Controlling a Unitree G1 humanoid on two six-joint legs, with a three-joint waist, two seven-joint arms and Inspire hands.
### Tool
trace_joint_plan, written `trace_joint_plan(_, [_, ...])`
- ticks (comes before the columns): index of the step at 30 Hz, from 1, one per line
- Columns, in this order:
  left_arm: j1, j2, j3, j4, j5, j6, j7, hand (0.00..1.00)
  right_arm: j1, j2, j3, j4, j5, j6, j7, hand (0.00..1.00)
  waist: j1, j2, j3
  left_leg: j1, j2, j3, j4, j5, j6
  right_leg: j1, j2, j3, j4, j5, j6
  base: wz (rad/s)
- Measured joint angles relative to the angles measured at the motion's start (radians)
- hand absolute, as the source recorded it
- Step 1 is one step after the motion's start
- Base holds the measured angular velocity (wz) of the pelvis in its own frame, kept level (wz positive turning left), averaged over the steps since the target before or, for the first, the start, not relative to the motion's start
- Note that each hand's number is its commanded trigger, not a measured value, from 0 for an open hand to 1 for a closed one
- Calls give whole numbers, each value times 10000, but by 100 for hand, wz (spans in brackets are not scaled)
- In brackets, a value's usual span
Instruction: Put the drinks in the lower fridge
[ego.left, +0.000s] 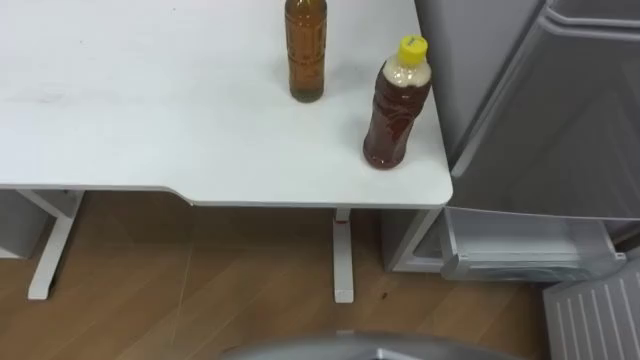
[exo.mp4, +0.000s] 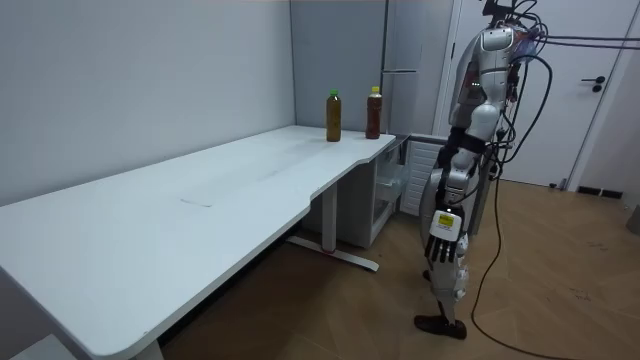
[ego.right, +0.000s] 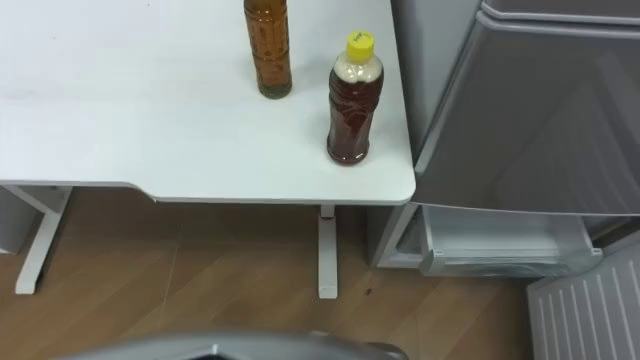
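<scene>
By the fridge (ego.left: 560, 120), two bottles (ego.left: 397, 105) stand on the white table (ego.left: 150, 120); left hand (exo.mp4: 441, 238) open.

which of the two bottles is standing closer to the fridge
The brown plastic drink bottle with the yellow cap, at the white table's corner beside the grey fridge. The other amber bottle stands farther back and further left.

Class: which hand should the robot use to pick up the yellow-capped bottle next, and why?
Probably the right hand. The yellow-capped bottle stands at the table's right edge, beside the fridge, whose open lower drawer lies to the robot's right too.
</scene>
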Motion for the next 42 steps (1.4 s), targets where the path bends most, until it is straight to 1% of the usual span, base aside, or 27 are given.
trace_joint_plan(7, [-16,-28,-4,9,-3,1,39,0,3,0,2,-14,-4,3,85,0,3,67,-4,-8,1,9,-71,0,0,-1,13,34,-23,0,0,0])
trace_joint_plan(11, [7,-92,18,39,-18,10,347,0,-15,-1,2,12,5,3,75,0,6,89,-9,11,2,1,-70,1,0,42,26,71,14,2,-1,0])
trace_joint_plan(14, [19,-166,305,25,-18,22,531,0,-31,0,-5,11,-1,3,74,0,15,85,-5,6,7,-1,-68,1,0,38,28,71,-27,0,-3,0])
trace_joint_plan(18, [31,-177,643,14,-128,38,807,0,-33,-1,-5,-4,-7,3,78,0,36,35,-1,65,8,-1,-67,1,0,34,24,20,-32,-7,-10,0])
trace_joint_plan(21, [84,-194,1039,37,-645,23,1169,0,-33,-1,-88,-10,9,-3,67,0,49,-16,-8,76,8,-2,-72,1,0,37,23,29,-29,-7,-10,0])
trace_joint_plan(25, [174,-220,1412,30,-1131,-21,1741,0,-14,-1,-61,-32,97,-2,86,0,163,-104,-2,6,8,-33,-79,1,0,35,22,-11,-30,-8,-10,2])
trace_joint_plan(27, [217,-216,1523,-18,-1814,-152,2264,0,-22,-1,-55,-32,132,-1,81,0,268,-150,-7,-23,5,-67,-76,0,0,43,16,-68,-37,-7,-9,7])
trace_joint_plan(28, [216,-217,1558,-17,-2001,-187,2396,0,-29,-1,-55,-38,150,-4,78,0,277,-156,-5,-28,3,-90,-76,1,0,50,16,-81,-42,-7,-10,12])
trace_joint_plan(29, [236,-214,1684,-16,-2405,-228,2649,0,-43,-1,-59,-37,176,-7,64,0,284,-164,0,-32,-6,-179,-77,0,0,105,11,-178,-54,-6,-9,16])
trace_joint_plan(30, [232,-215,1786,-14,-2569,-250,2782,0,-39,-2,-66,-32,222,-9,62,0,292,-167,1,-30,-12,-224,-77,1,0,158,4,-256,-59,-5,-7,23])
trace_joint_plan(32, [213,-225,2158,-13,-3011,-501,3315,0,-61,-29,-70,-34,392,-30,35,0,318,-149,-3,-59,-26,-380,-73,2,1,222,-9,-410,-62,-7,-6,24])
trace_joint_plan(33, [177,-231,2383,-28,-3274,-645,3640,0,-116,-38,-65,-30,398,-46,5,0,342,-87,-31,-122,-36,-474,-61,4,4,230,-13,-495,-60,-8,-6,20])
trace_joint_plan(34, [160,-234,2536,-98,-3415,-682,3825,0,-128,-42,-70,-38,396,-63,-25,0,342,-98,-28,-151,-39,-499,-63,5,6,218,-18,-541,-61,-11,-3,18])
trace_joint_plan(35, [230,-287,2829,-475,-3574,-754,4272,0,-133,-60,-62,-62,395,-134,-62,0,397,-104,-29,-182,-47,-539,-65,9,8,210,-20,-578,-60,-13,-2,9])
trace_joint_plan(36, [289,-316,2935,-740,-3570,-798,4496,0,-130,-66,-60,-76,367,-152,-76,0,471,-78,-46,-182,-53,-559,-68,11,11,215,-23,-583,-59,-15,0,7])
trace_joint_plan(37, [338,-343,3032,-1297,-3578,-905,4944,0,-122,-73,-15,-67,343,-226,-147,0,582,-51,-63,-177,-62,-578,-68,11,11,216,-31,-588,-54,-17,2,6])
trace_joint_plan(38, [372,-358,3042,-1844,-3600,-1113,5397,0,-134,-87,35,-69,333,-275,-200,0,699,-67,-58,-197,-81,-625,-62,16,19,217,-49,-605,-43,-18,4,9])
trace_joint_plan(39, [348,-374,3066,-2328,-3557,-1393,5820,0,-126,-98,33,-72,328,-359,-274,0,820,-48,-72,-220,-105,-721,-48,20,27,222,-67,-675,-39,-19,8,11])
trace_joint_plan(40, [340,-376,3096,-2615,-3544,-1518,6015,0,-128,-101,32,-73,321,-386,-284,0,842,-58,-73,-242,-117,-740,-37,22,30,228,-76,-720,-41,-22,13,17])
trace_joint_plan(42, [331,-359,3209,-3731,-3537,-2030,6878,0,-87,-138,33,-161,317,-526,-353,0,904,-91,-76,-348,-137,-849,3,28,40,223,-91,-853,-43,-32,28,16])
